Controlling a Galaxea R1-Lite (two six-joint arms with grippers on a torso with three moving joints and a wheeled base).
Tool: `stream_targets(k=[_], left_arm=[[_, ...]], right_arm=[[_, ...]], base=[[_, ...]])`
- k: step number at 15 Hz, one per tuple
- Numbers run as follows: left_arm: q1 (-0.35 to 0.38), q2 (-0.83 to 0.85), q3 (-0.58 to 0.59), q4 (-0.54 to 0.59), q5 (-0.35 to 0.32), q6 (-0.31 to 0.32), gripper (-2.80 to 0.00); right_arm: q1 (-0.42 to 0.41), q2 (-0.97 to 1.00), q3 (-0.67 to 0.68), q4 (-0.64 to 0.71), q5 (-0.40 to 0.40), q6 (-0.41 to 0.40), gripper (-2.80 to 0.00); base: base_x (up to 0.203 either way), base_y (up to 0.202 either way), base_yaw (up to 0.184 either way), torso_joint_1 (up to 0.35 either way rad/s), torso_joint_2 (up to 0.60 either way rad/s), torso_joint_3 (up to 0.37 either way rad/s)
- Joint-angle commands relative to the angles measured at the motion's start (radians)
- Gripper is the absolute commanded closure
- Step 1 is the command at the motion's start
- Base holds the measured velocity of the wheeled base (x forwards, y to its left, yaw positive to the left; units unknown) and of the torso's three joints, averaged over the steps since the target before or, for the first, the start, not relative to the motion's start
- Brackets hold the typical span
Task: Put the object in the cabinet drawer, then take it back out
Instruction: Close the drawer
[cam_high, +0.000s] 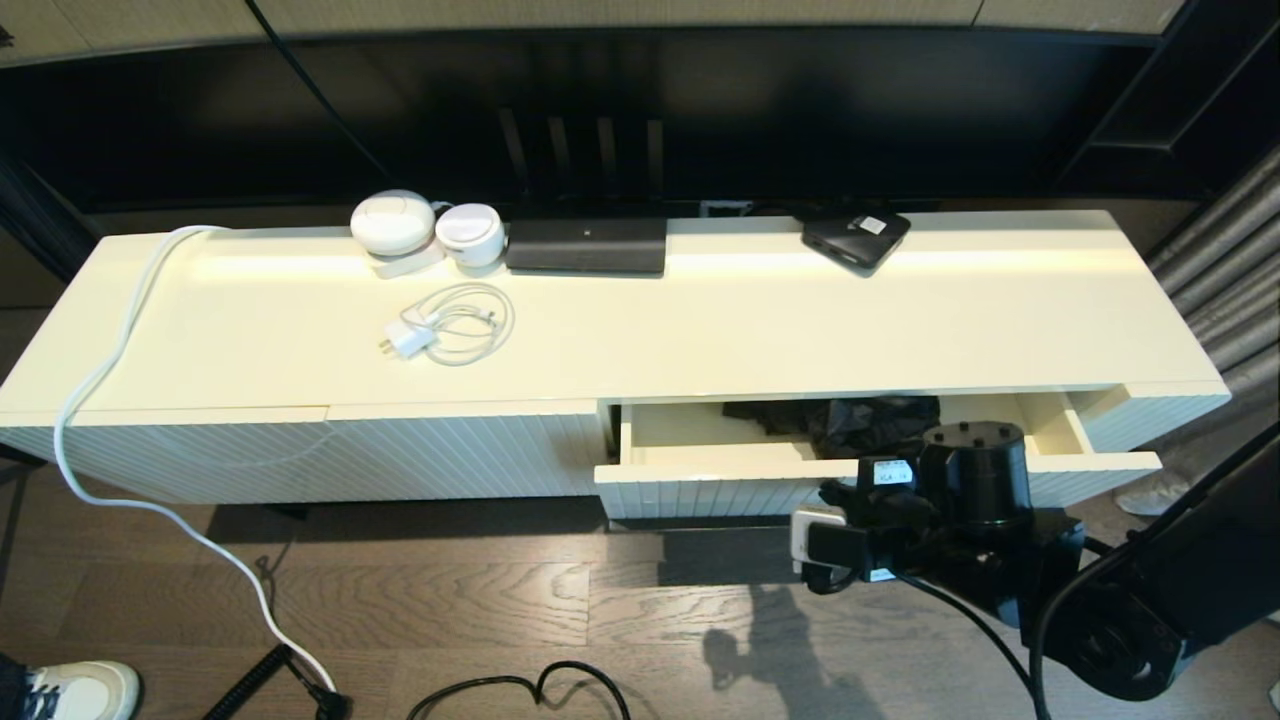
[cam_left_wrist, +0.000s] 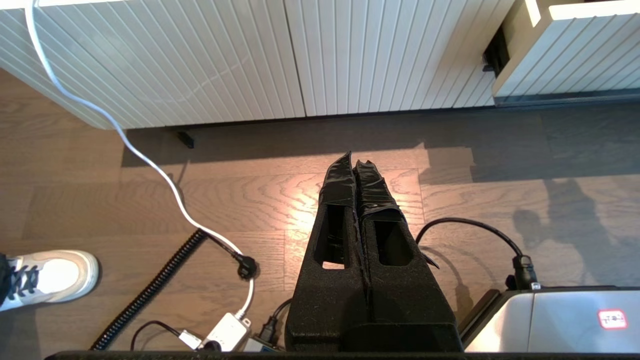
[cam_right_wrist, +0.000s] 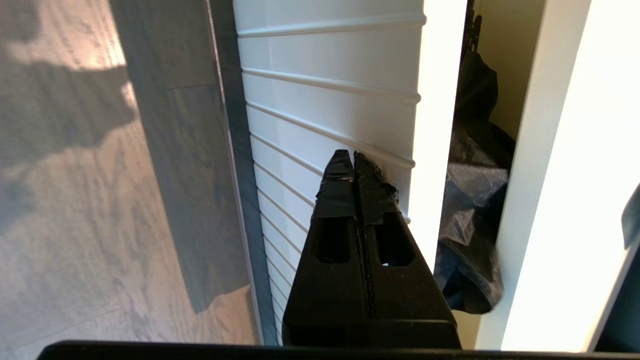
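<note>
i stand before a long cream cabinet (cam_high: 700, 320) on a dark wood floor (cam_high: 450, 600), with a black wall unit behind it and grey curtain folds at my right. its front is fluted; the left panel (cam_high: 300, 455) sits flush, while the drawer (cam_high: 720, 490) on the right stands pulled partway out. inside, on the smooth cream bottom, lies the black umbrella (cam_high: 860, 420), its loose fabric bunched toward the middle of the drawer and partly hidden under the cabinet top. my right gripper (cam_right_wrist: 354, 162) is pressed closed, empty, its taped tips against the fluted drawer front just below its top edge. my left gripper (cam_left_wrist: 354, 162) hangs low over the floor, also closed on nothing. on the cabinet top: a flat black box (cam_high: 586, 245), a smaller black box (cam_high: 856, 236) with a white label i cannot read, two white round devices (cam_high: 425, 232), a coiled white charger cable (cam_high: 450, 325). a white cord (cam_high: 110, 380) trails to the floor, near a white sneaker (cam_high: 75, 690).
</note>
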Motion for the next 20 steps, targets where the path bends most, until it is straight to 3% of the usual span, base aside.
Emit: stream_targets(k=[1, 20], left_arm=[[0.0, -0.002, 0.0, 0.0, 0.0, 0.0, 0.0], [0.0, -0.002, 0.0, 0.0, 0.0, 0.0, 0.0]], right_arm=[[-0.006, 0.004, -0.016, -0.005, -0.003, -0.008, 0.0], [-0.017, 0.077, -0.215, -0.006, -0.002, -0.015, 0.0]], base=[[0.0, 0.0, 0.0, 0.0, 0.0, 0.0], [0.0, 0.0, 0.0, 0.0, 0.0, 0.0]])
